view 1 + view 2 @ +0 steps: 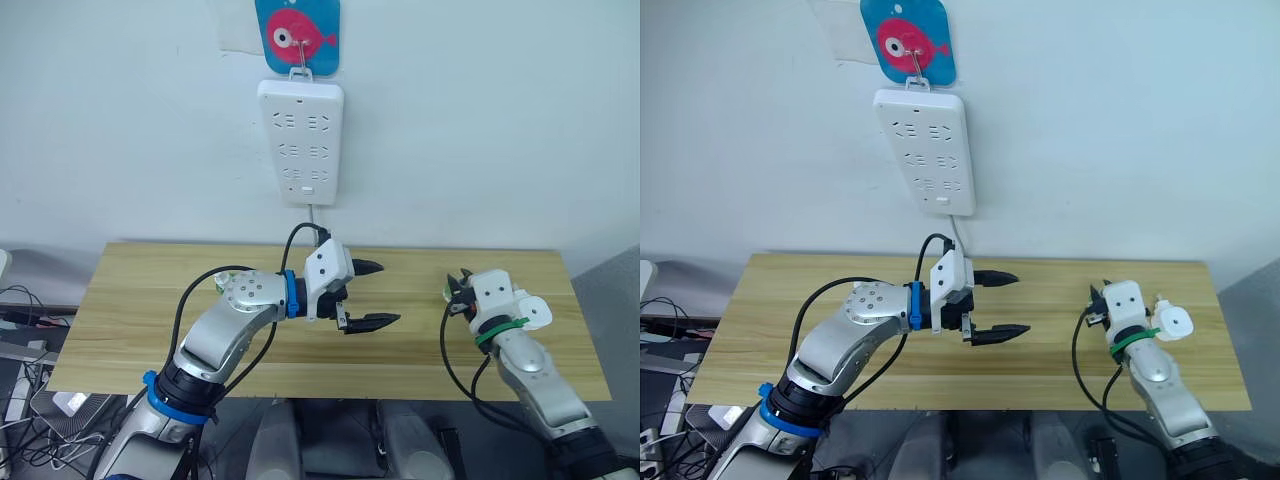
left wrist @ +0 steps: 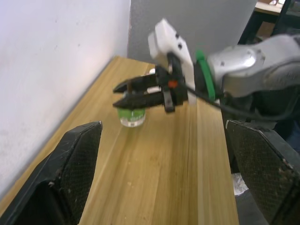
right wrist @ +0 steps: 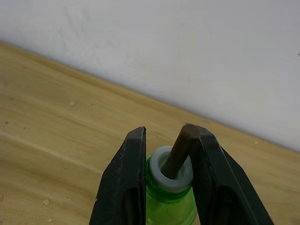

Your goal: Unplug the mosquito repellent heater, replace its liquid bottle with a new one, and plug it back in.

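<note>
Currently the right gripper (image 3: pixel 164 187) stands at the right end of the wooden table (image 1: pixel 150 300), its two black fingers closed about the neck of the liquid bottle (image 3: pixel 171 199). That bottle is green, capless, its dark wick rod (image 3: pixel 180 150) leaning against one finger; it appears to rest upright on the table, which suggests it is being set down or steadied there. A white rounded piece (image 1: pixel 1175 322) shows just beside that wrist; whether it is the heater I cannot tell.

The left gripper (image 1: pixel 372 295) hovers over the middle of the table, fingers spread wide and holding nothing, pointed toward the right arm, seemingly ready for a handover or the next pick.

On the wall above, the white power strip (image 1: pixel 300 140) hangs from a hook on a blue fish-patterned plaque (image 1: pixel 297 35), with nothing plugged into its sockets. The wall is plain white. Cables lie on the floor to the left of the table.
</note>
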`<state>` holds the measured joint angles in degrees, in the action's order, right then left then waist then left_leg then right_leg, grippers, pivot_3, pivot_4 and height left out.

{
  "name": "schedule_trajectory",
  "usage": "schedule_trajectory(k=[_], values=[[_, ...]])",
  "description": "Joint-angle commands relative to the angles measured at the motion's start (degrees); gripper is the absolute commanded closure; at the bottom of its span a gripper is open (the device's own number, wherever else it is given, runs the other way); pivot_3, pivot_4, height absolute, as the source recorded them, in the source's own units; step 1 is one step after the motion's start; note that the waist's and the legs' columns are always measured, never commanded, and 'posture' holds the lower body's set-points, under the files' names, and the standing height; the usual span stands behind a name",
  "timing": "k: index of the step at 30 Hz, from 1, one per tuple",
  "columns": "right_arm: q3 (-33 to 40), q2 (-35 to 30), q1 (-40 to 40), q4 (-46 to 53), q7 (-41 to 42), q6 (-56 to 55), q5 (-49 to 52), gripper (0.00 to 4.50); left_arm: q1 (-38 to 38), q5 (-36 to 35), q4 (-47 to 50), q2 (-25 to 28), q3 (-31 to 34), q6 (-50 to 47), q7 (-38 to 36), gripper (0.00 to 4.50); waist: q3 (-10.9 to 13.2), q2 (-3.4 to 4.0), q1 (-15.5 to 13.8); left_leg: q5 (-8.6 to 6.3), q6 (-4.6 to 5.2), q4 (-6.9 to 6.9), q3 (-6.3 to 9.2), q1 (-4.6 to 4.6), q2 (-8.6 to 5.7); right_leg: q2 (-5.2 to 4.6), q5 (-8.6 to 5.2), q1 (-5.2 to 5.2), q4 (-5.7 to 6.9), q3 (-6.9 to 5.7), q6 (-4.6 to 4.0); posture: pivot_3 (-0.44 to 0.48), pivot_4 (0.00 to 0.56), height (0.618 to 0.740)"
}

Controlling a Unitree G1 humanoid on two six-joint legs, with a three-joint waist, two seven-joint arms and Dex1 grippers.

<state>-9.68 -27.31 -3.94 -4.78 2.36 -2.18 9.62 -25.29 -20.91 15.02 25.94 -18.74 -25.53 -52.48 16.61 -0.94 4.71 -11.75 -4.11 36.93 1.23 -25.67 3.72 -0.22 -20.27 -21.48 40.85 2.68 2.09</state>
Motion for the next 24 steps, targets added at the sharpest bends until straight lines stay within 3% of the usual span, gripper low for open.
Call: schedule_trajectory(k=[1,14,24], values=[[3.2,1.8,-1.5,-3.0,0.6,-4.0,-2.5,3.64,0.7,0.2,0.7,-0.7,0.3,0.5,0.1,0.00,0.0,0.00,0.0,0.01,-0.01,0.00,-0.01,0.00,-0.01,-0.01,0.00,0.01,0.01,0.00,0.00,-0.125,0.283,0.740],[7.2,5.8,-4.6,-12.5,2.4,-7.2,-8.0,3.64,1.3,1.4,0.9,-1.2,0.4,0.5,1.0,0.00,0.0,0.00,-0.1,0.02,-0.04,0.00,-0.01,0.08,-0.01,-0.04,0.00,0.09,0.03,-0.02,-0.01,-0.108,0.288,0.740],[10.2,5.6,-3.9,-11.0,7.0,-8.3,-7.4,0.05,3.0,1.2,2.5,-1.5,1.2,-1.0,2.7,0.00,0.0,0.00,-0.2,0.02,-0.04,-0.02,-0.04,0.22,-0.01,-0.04,0.00,0.19,0.04,0.01,-0.01,-0.107,0.282,0.740]])
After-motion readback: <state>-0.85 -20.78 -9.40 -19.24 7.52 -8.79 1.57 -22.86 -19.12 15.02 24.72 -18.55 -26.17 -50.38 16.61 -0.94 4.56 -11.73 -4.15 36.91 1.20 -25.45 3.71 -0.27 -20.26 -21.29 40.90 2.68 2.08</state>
